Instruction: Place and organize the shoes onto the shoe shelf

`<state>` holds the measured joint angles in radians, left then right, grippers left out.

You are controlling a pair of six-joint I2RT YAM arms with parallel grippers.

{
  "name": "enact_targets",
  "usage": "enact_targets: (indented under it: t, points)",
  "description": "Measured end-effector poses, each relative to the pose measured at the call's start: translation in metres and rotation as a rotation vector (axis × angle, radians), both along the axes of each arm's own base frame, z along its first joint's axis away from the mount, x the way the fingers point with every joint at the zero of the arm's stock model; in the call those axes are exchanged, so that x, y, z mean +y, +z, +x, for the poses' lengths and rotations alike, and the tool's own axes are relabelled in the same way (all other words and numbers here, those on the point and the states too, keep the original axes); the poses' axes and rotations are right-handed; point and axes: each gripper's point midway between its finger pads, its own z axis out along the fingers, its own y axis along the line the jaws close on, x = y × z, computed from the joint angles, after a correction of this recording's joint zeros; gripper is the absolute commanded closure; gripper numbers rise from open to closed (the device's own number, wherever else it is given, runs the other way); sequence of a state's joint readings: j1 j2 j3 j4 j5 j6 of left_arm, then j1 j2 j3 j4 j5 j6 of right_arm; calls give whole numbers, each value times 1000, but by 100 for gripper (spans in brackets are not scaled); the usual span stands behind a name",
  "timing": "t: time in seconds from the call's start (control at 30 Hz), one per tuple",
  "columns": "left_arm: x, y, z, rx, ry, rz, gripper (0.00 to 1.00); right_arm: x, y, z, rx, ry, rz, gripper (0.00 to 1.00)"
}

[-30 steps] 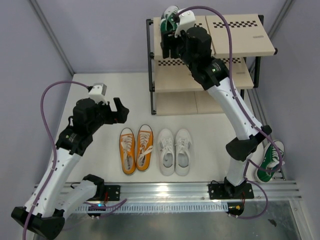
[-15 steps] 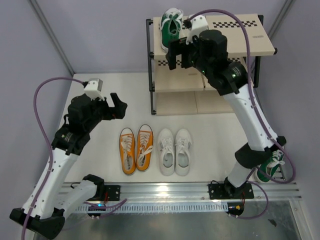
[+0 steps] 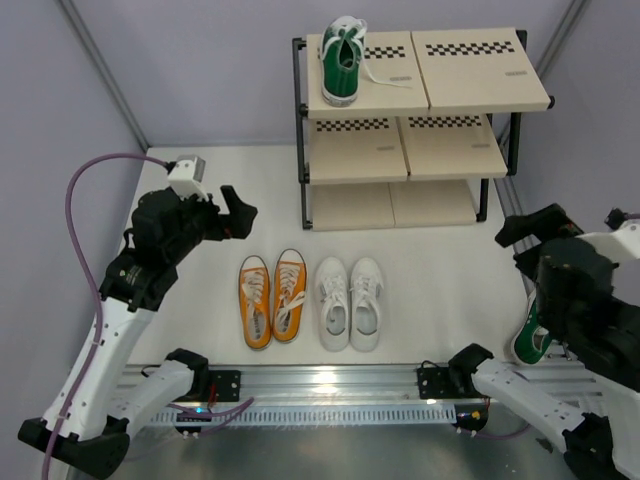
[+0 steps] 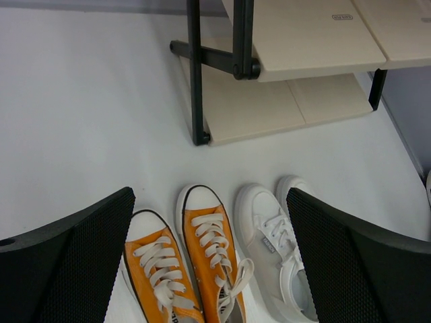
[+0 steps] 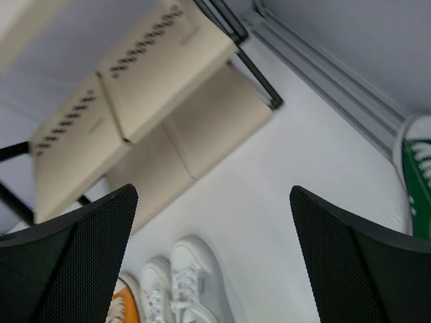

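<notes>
One green shoe stands on the left board of the top tier of the shoe shelf. The other green shoe lies on the floor at the far right, partly behind my right arm; it also shows in the right wrist view. The orange pair and the white pair lie side by side on the floor in front of the shelf. My left gripper is open and empty above and left of the orange pair. My right gripper is open and empty, high at the right.
A metal rail runs along the near edge between the arm bases. Grey walls close in left, back and right. The shelf's black frame post stands just beyond the orange shoes. The middle and bottom tiers hold no shoes.
My right arm has drawn back from the top tier to the near right, leaving the green shoe on the shelf. My left arm has barely moved.
</notes>
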<state>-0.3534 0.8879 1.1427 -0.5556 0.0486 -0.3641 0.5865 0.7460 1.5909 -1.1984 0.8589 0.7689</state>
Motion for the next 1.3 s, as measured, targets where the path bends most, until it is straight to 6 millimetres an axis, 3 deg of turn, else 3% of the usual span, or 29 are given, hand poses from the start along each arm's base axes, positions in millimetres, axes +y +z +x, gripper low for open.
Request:
enact_targets:
  t: [0.13,0.27,0.37,0.47,0.53,0.73,0.8,0.9,1.13,1.3]
  points:
    - [-5,0,-3,8,-26,-13,1,-17,-77,-4,146,-162,-11,1]
    - [-13,-3,-7,30,-66,-44,1,-19,-128,-1,293,-199,-138,0]
    - [-17,-6,-10,48,-83,-63,1,-17,-157,14,416,-202,-246,1]
    - [-19,-10,-11,63,-89,-72,1,-23,-172,36,486,-215,-253,1]
    - [-19,-14,-11,77,-85,-79,1,-39,-175,50,497,-250,-213,1]
    - [-20,-22,-11,100,-80,-85,1,-84,-167,61,465,-321,-120,1]
    - [-20,-22,-11,103,-80,-84,1,-97,-173,58,479,-346,-86,0]
    - [-21,-25,-9,110,-79,-82,1,-106,-201,45,538,-363,-44,1]
    - [-26,-37,-4,154,-98,-73,1,-123,-270,-6,653,-457,130,0]
    - [-28,-42,-4,175,-106,-69,1,-121,-284,-14,659,-484,202,0]
